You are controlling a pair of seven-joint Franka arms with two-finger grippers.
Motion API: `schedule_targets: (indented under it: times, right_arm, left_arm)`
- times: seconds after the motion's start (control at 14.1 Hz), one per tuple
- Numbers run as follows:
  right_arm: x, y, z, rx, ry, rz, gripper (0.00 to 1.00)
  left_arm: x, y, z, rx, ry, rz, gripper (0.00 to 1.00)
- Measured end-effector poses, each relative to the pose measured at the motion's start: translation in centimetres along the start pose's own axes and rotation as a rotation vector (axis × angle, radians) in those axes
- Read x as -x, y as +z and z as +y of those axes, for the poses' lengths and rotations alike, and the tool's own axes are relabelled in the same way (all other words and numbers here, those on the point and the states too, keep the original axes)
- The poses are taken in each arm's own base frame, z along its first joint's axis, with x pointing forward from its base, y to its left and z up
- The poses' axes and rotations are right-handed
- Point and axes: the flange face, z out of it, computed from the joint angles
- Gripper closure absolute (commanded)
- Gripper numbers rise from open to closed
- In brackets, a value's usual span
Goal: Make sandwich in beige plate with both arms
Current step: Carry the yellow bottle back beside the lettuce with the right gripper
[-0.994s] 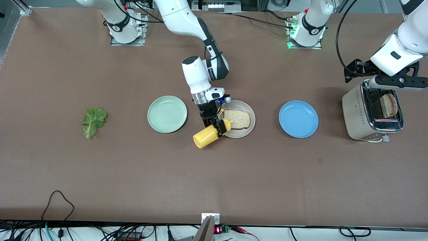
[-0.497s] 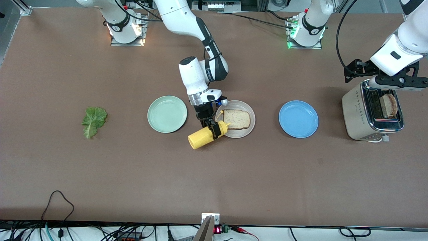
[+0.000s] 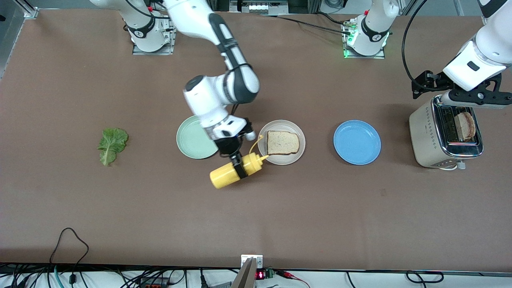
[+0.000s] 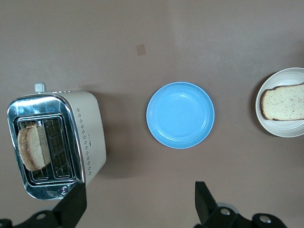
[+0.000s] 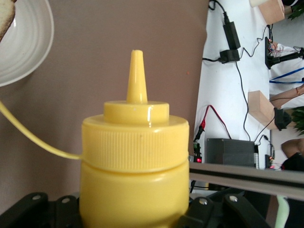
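The right gripper (image 3: pixel 239 167) has its fingers clamped around a yellow mustard bottle (image 3: pixel 234 172), gripping it near the neck and holding it tipped on its side, nozzle aimed at the beige plate (image 3: pixel 281 160). It hangs over the table just beside that plate's rim, at the mint-green plate (image 3: pixel 194 138) side. One bread slice (image 3: pixel 283 143) lies flat on the beige plate. The second slice (image 3: pixel 466 126) stands in the toaster (image 3: pixel 424 134) at the left arm's end of the table, and the left gripper (image 3: pixel 474 97) hovers over it with its fingers spread wide, holding nothing. The lettuce leaf (image 3: pixel 112 145) lies on the bare table well apart, toward the right arm's end; a blue plate (image 3: pixel 357 142) sits between the beige plate and the toaster.

To my eye the bread looks light and soft, so a hard pinch would crush it; the toaster slice is best taken by its exposed top edge and lifted straight up. The lettuce looks limp and thin, likely to flop, so I would take it by the thicker stem end. The bottle seems squeezable and smooth; the ridged cap area gives the surer hold.
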Motion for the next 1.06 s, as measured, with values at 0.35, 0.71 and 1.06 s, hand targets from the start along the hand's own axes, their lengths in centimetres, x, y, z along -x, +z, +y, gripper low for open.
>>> schedule_targets:
  times: [0.35,0.71,1.06]
  right_arm:
    - [11.1,-5.1,6.4,-0.123,0.226,0.169,0.77]
    - [19.6,-9.0,7.5,-0.259,0.411,0.355,0.77]
    - [28.2,-11.7,5.6,-0.317,0.568,0.552,0.76]
  left_arm:
    - [0.0,0.0,0.0,0.000,0.000,0.000,0.00]
    - [0.0,0.0,0.0,0.000,0.000,0.000,0.00]
    - [0.0,0.0,0.0,0.000,0.000,0.000,0.00]
